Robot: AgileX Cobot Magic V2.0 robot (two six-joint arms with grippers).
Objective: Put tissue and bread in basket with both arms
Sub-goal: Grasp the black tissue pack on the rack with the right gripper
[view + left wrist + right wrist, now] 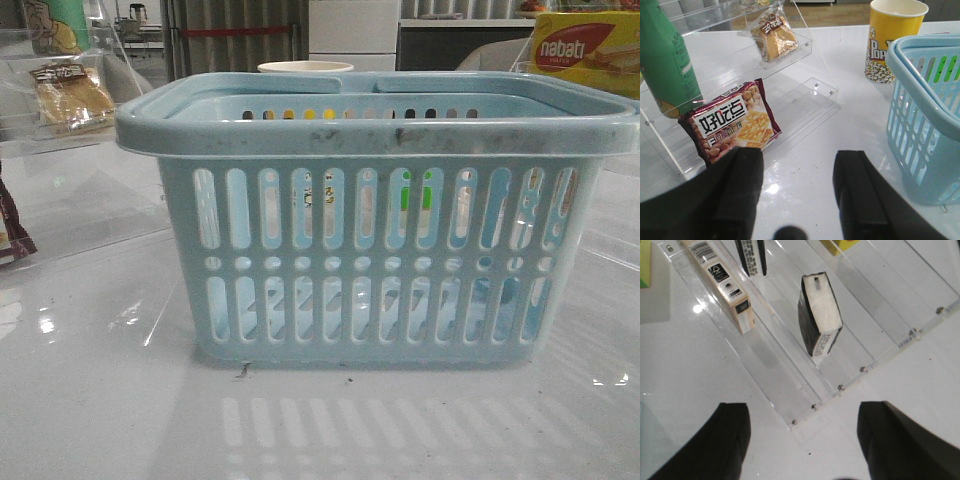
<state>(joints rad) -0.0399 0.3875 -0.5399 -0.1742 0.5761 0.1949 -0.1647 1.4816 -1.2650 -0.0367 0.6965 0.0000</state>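
We see the basket (375, 220) standing upright in the middle of the white tabletop (100, 400), its long slotted side toward us, and whether anything lies inside it we cannot tell. The bread (70, 100) in its clear wrapper sits on an upper step of a clear acrylic shelf (60, 135) toward the far left corner of the table, well apart from the basket.

In the left wrist view the left gripper (797, 192) is released — its two black fingers (740, 180) stand wide apart over bare table, grasping nothing. Beyond it the bread (774, 42) lies on the upper shelf step, and a maroon snack packet (732, 125) leans on the lower step, just past one finger. A green bottle (665, 60) stands on the shelf beside the packet. A yellow popcorn cup (890, 40) stands just behind the basket's corner (920, 115).

In the right wrist view the right gripper (802, 432) is likewise released, fingers (725, 440) spread and empty above the table. Ahead of it the tissue (819, 312) — a dark packet with a pale face — stands on edge on a second clear acrylic stand (790, 385), untouched. A tan carton (722, 282) lies on the same stand, near the tissue but apart from it. In the front view a yellow nabati box (585, 50) shows at the far right corner.
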